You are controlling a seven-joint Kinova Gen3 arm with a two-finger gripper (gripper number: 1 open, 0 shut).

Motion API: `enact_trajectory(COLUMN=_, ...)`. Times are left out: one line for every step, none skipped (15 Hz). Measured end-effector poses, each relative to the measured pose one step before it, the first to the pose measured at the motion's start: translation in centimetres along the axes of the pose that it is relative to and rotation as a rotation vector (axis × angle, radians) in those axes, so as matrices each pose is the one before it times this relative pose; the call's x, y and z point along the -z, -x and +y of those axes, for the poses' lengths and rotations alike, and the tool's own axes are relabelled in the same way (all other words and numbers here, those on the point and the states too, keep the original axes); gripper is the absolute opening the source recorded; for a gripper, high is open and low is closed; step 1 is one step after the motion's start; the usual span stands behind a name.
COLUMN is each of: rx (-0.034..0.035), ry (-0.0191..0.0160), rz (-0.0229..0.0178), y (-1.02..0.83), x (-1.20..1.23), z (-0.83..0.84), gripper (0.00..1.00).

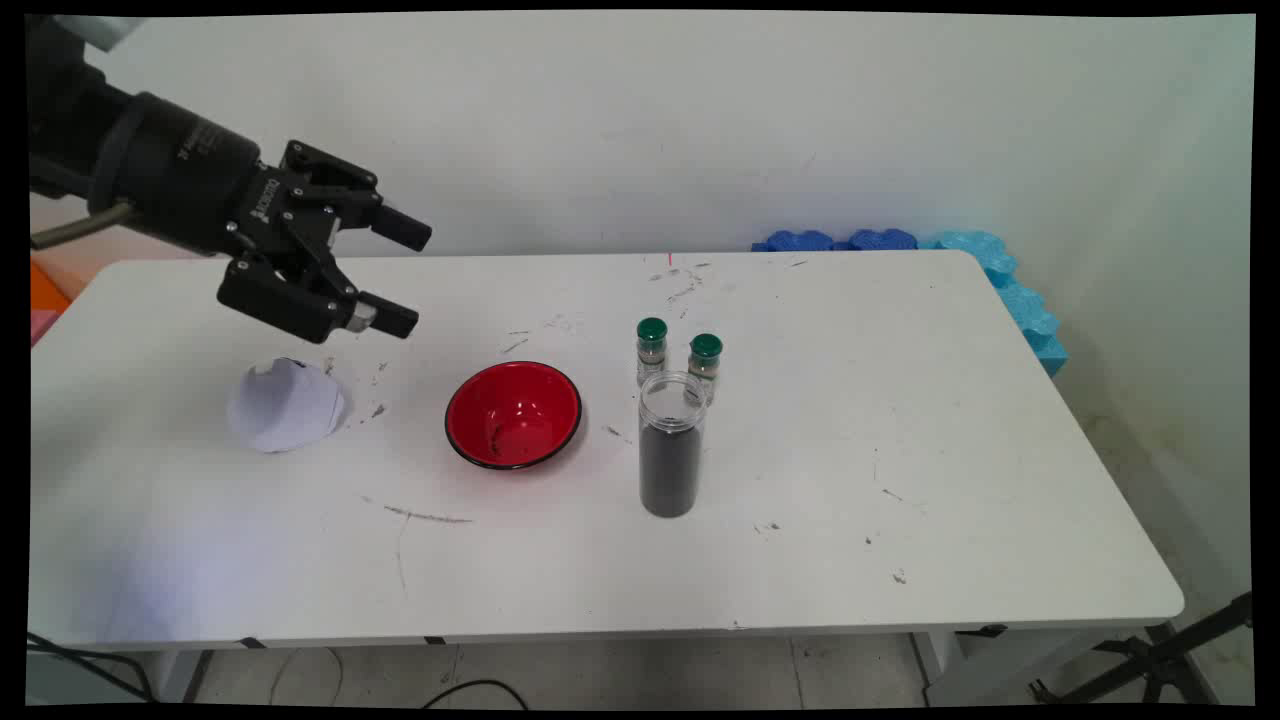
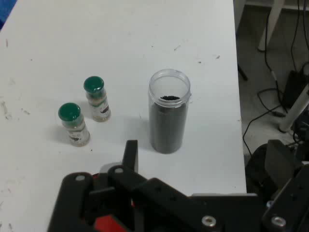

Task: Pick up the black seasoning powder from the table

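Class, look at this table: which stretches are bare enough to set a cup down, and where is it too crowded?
The white table is bare right of the open jar out to its right edge, and along the front edge below the red bowl. It is crowded mid-table: two green-capped bottles stand close behind the jar. The crumpled paper sits left, under the open gripper.

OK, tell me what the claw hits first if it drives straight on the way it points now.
Probably the tall open jar of dark powder: it sits nearest the hand view's middle, ahead of the open claw. The red bowl lies below that line. Depth is uncertain.
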Motion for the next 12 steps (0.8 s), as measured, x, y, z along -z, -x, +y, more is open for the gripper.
enact_trajectory(rx=-0.00013, ry=0.00082, rz=-0.00246, y=0.165, x=-0.015, z=0.001, gripper=1.0)
enact_trajectory(rx=-0.00009, ry=0.0005, rz=-0.00318, y=0.244, x=-0.024, z=0.008, gripper=1.0)
enact_trajectory(rx=0.00091, ry=-0.00007, rz=-0.00527, y=0.36, x=-0.068, z=-0.005, gripper=1.0)
enact_trajectory(rx=0.00083, ry=-0.00007, rz=-0.00588, y=0.376, x=-0.096, z=-0.019, gripper=1.0)
enact_trajectory(rx=0.00081, ry=-0.00058, rz=-0.00757, y=0.483, x=-0.122, z=-0.008, gripper=1.0)
enact_trajectory(rx=0.0025, ry=-0.00108, rz=-0.00639, y=0.515, x=-0.18, z=-0.044, gripper=1.0)
enact_trajectory(rx=0.00242, ry=-0.00043, rz=-0.00613, y=0.495, x=-0.223, z=-0.021, gripper=1.0)
enact_trajectory(rx=0.00258, ry=0.00053, rz=-0.00269, y=0.36, x=-0.178, z=-0.01, gripper=1.0)
enact_trajectory(rx=0.00308, ry=0.0015, rz=-0.00464, y=0.537, x=-0.31, z=0.022, gripper=1.0)
enact_trajectory(rx=0.00304, ry=0.00245, rz=-0.0017, y=0.378, x=-0.235, z=0.034, gripper=1.0)
enact_trajectory(rx=0.00482, ry=0.00392, rz=-0.0021, y=0.597, x=-0.435, z=0.071, gripper=1.0)
enact_trajectory(rx=0.00481, ry=0.00323, rz=-0.00351, y=0.716, x=-0.567, z=0.105, gripper=1.0)
